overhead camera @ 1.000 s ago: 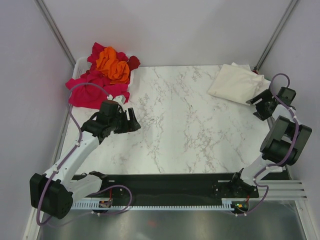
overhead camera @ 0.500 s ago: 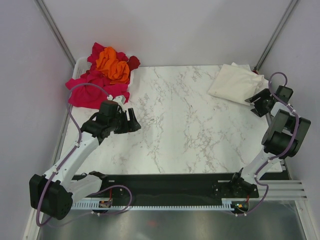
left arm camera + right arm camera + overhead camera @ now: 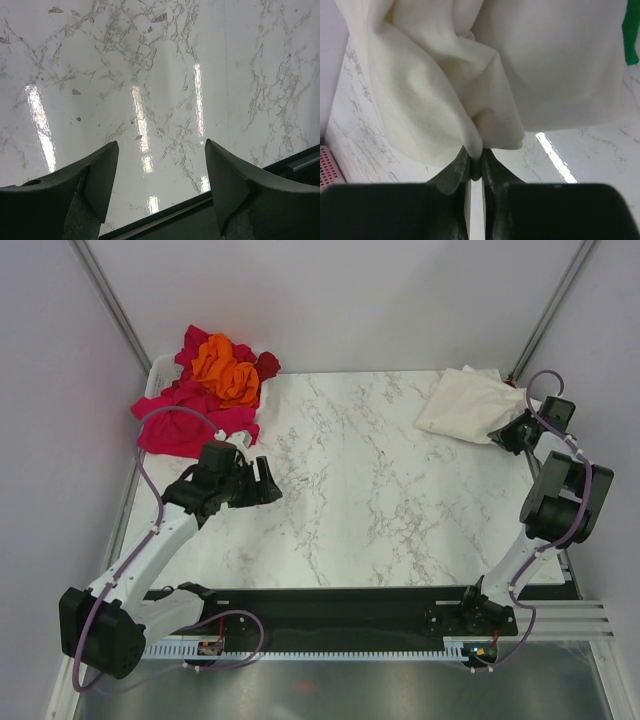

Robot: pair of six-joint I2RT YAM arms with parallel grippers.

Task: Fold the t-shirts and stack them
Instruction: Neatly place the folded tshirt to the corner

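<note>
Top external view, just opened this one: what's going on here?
The right gripper is shut on a fold of the cream t-shirt, which lies at the far right corner of the table. The left gripper hangs open over bare marble, holding nothing, beside the heap of pink, red and orange t-shirts at the far left.
</note>
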